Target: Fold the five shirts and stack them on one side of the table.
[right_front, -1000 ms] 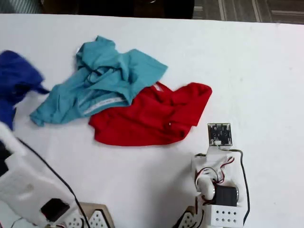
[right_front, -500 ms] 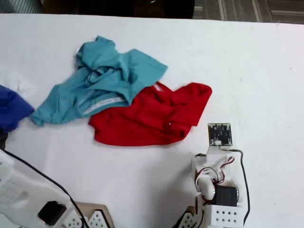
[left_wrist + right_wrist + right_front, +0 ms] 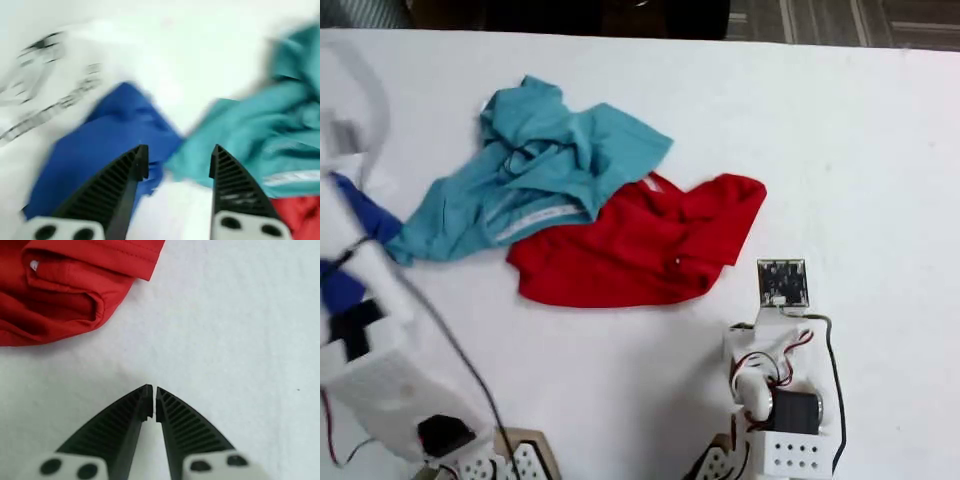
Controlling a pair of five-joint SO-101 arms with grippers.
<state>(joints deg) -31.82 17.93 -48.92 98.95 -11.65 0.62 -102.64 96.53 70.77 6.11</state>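
A: Three shirts logged on the white table (image 3: 860,140). My marker is the red shirt (image 3: 640,245): crumpled, unfolded, lying loose on the cloth.

B: Where is the teal shirt (image 3: 535,165)?

A: Bunched up on the left arm's side of the red shirt, and somewhat farther from the arm bases. Its edge overlaps the red shirt's far edge.

B: And the blue shirt (image 3: 358,215)?

A: Well apart from the red shirt, out beyond the teal one. It meets the teal sleeve tip. Whether it is touching or just beside, cannot tell. The left arm (image 3: 375,350) covers part of it in the high view.

B: State of the left gripper (image 3: 179,150)?

A: Jaws spread wide, gripping nothing. It hangs over the spot where blue and teal cloth meet, and a corner of the red shirt shows past the teal. Whether the fingertips touch fabric, cannot tell.

B: State of the right gripper (image 3: 154,390)?

A: Jaws drawn together to a hairline gap, holding nothing. It is over bare table near the red shirt's hem, apart from it.

B: And the right arm (image 3: 775,390)?

A: On the near side of the red shirt, folded back close to its base.
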